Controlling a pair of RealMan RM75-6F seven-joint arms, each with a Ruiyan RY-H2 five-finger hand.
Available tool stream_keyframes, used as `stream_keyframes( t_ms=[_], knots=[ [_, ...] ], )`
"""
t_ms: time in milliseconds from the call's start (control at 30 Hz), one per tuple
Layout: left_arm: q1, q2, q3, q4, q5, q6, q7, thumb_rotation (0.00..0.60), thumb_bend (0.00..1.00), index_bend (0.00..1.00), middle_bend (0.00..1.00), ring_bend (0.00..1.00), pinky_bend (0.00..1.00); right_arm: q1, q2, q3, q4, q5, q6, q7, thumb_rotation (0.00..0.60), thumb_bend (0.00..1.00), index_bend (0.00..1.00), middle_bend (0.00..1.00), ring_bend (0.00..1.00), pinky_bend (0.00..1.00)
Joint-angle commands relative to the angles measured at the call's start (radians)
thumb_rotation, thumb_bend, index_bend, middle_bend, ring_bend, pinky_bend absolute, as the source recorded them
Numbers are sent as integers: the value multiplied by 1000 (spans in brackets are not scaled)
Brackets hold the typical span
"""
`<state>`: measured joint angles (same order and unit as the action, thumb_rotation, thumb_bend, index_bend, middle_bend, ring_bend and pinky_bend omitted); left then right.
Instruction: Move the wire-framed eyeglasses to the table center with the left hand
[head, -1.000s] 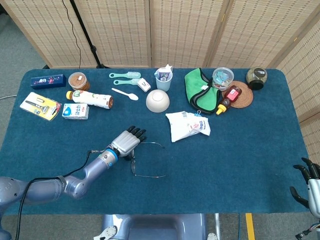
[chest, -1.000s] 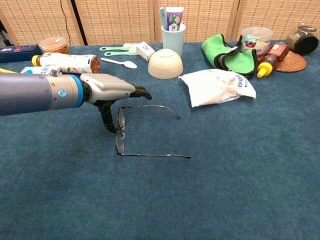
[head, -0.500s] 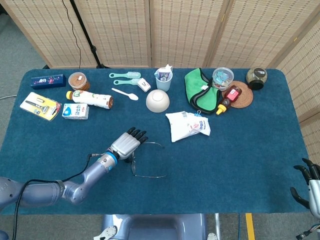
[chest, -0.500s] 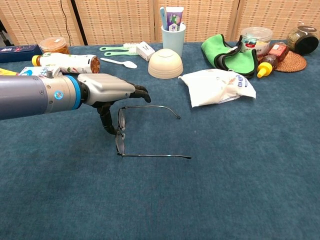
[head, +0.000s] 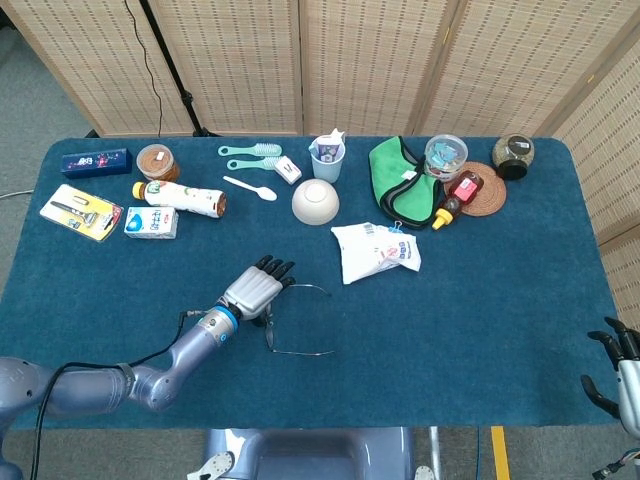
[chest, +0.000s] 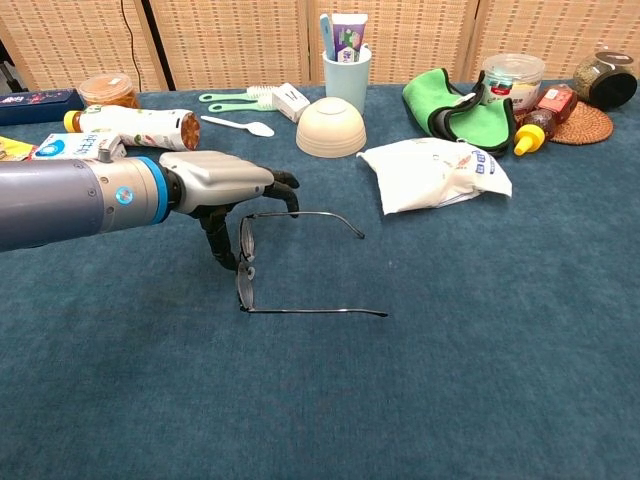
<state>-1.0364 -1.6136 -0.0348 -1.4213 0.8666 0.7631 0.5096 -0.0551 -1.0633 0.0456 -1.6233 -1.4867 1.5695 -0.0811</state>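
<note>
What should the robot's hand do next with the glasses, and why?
Probably slide or carry the eyeglasses a bit further toward the white bag. The left hand holds them at the lens end, with the arms trailing on the table, and in the head view they lie left of the table's middle.

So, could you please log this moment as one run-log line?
left hand: over eyeglasses' front, grip unclear | eyeglasses: on table, arms unfolded | right hand: idle at table edge
</note>
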Motion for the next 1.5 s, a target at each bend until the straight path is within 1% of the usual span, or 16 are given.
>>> stream_keyframes(
  t_ms=[33, 133, 433, 733, 900, 967, 1067, 1100, 1200, 1233, 1267, 1300, 1467, 1500],
  knots=[
    [2, -6, -2, 8, 3, 1, -2, 556, 236, 250, 0, 0, 0, -1, 1, 0, 0, 1, 0, 1, 600, 305, 288, 151, 190, 251],
    [2, -10, -3, 13, 5, 1, -1, 556, 268, 297, 0, 0, 0, -2, 1, 0, 0, 1, 2, 3, 600, 304, 289, 151, 190, 254],
    [3, -17, -9, 24, 6, -1, 1, 558, 304, 400, 0, 0, 0, -4, 2, 1, 3, 1, 5, 8, 600, 305, 289, 151, 190, 258],
    [16, -9, -5, 17, 27, 11, -2, 596, 309, 535, 0, 0, 0, -2, -1, 0, 6, -1, 1, 10, 600, 305, 291, 151, 190, 258],
    [18, -7, -6, 15, 31, 9, -2, 600, 309, 554, 0, 0, 0, -2, -2, 1, 8, -2, 3, 12, 600, 304, 292, 151, 190, 258],
    [18, -7, -6, 15, 31, 7, -1, 600, 308, 530, 0, 0, 0, -3, -2, 1, 8, -2, 3, 12, 600, 305, 292, 151, 190, 258],
    [15, -4, -8, 10, 29, -3, -2, 600, 305, 438, 0, 0, 0, -4, -2, 1, 9, -1, 4, 13, 600, 305, 294, 151, 190, 258],
    [15, -4, -9, 9, 29, -4, -3, 600, 304, 439, 0, 0, 0, -4, -2, 1, 10, -1, 4, 14, 600, 304, 296, 151, 190, 258],
    [17, -6, -12, 10, 31, 2, -3, 600, 304, 528, 0, 0, 0, -5, -3, 0, 11, 0, 4, 16, 600, 304, 301, 150, 190, 258],
    [16, -6, -11, 10, 31, 1, -2, 600, 304, 541, 0, 0, 0, -5, -3, 0, 11, 0, 4, 16, 600, 304, 301, 150, 190, 258],
    [16, -5, -11, 9, 31, 0, -1, 599, 304, 534, 0, 0, 0, -5, -3, 0, 12, -1, 4, 17, 600, 304, 301, 151, 190, 258],
    [15, -4, -11, 9, 30, -1, 0, 599, 304, 518, 0, 0, 0, -6, -3, 1, 12, -1, 5, 18, 600, 305, 301, 150, 190, 258],
    [8, 4, -15, 2, 19, -14, 5, 597, 297, 325, 0, 0, 0, -6, -3, 0, 14, 0, 2, 21, 600, 304, 301, 151, 190, 258],
    [5, 5, -16, 0, 18, -15, 8, 597, 297, 310, 0, 0, 0, -6, -3, 0, 15, 0, 3, 22, 600, 304, 301, 151, 190, 258]
  ],
)
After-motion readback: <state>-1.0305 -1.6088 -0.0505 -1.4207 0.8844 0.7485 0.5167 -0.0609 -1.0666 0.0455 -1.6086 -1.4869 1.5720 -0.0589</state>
